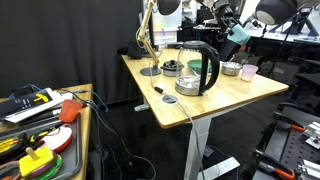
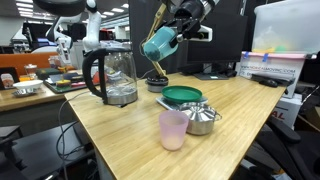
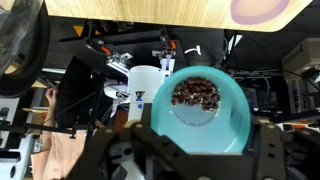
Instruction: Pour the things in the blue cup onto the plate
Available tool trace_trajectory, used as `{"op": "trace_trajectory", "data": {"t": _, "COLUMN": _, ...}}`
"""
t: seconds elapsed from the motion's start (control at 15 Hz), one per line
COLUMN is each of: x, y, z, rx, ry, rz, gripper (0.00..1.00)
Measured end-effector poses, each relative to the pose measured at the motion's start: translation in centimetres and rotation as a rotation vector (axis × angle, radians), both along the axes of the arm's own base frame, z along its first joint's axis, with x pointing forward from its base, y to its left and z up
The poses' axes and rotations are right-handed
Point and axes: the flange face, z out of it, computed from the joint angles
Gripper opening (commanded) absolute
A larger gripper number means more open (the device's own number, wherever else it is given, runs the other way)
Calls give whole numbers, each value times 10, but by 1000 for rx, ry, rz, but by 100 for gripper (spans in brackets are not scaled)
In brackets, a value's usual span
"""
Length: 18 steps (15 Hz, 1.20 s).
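- The desk (image 2: 110, 140) is pale wood with a smooth, flat top and carries everything except the cup in hand.
- The kettle (image 2: 112, 75) is clear glass with a dark handle. It stands upright and well apart from the plate.
- The plate (image 2: 182, 95) is green, round and shallow, and lies flat mid-desk just behind the metal bowl (image 2: 203, 118).
- The fingers (image 3: 268, 150) are dark and hard and are closed on the blue cup (image 2: 160, 43), one on either side of its wall. It hangs in the air, clear of the desk.
- The blue cup is smooth teal plastic with no handle. Its long axis is tilted away from upright, and in the wrist view its mouth faces the camera.
- The move turns on one relation: in an exterior view the plate sits lower than the cup and off to one side, not plainly under the mouth. I judge the cup needs carrying across before it is tipped further.
- The pink cup (image 2: 173, 130) is pale, matte and upright, just beside the bowl.
- The dark lumps (image 3: 197, 93) are small, rough pieces heaped inside the blue cup, and none are visible on the plate.
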Motion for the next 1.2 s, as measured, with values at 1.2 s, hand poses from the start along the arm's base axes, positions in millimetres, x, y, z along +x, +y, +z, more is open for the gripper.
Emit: {"op": "trace_trajectory", "data": {"t": 1.2, "x": 10, "y": 10, "z": -4, "rx": -47, "ry": -11, "rz": 34, "gripper": 54}}
